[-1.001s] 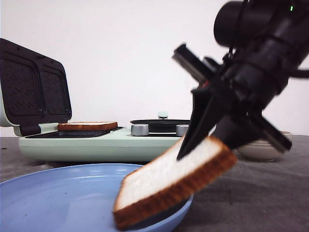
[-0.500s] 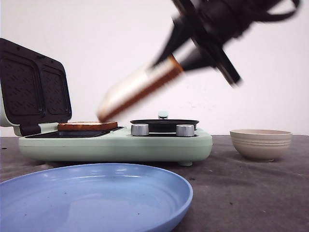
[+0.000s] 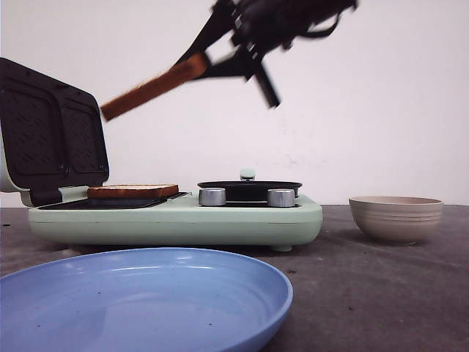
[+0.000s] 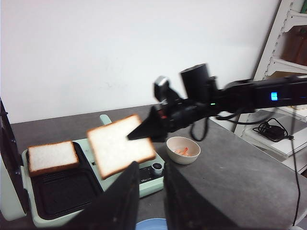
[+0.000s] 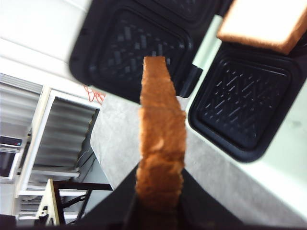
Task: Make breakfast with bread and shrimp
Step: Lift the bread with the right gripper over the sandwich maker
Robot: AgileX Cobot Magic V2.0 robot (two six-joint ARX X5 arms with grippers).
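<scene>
Lifting higher than half a second ago, the right gripper (image 3: 196,64) has carried its slice of bread (image 3: 152,89) up and over toward the open sandwich maker (image 3: 176,216); a second ago that slice hung low over the blue plate (image 3: 146,293). The right arm reaches in from above, and its claw pinches one edge of the slice, which tilts down to the left. The second slice (image 4: 51,157) lies flat in one tray of the sandwich maker, and the tray beside it has no bread in it. The shrimp (image 4: 183,151) sit in the beige bowl (image 4: 183,150), off to the side. The left gripper (image 4: 150,201) hangs back with its fingers apart, holding nothing. The raised lid (image 3: 51,132) stands to the left of the carried slice.
</scene>
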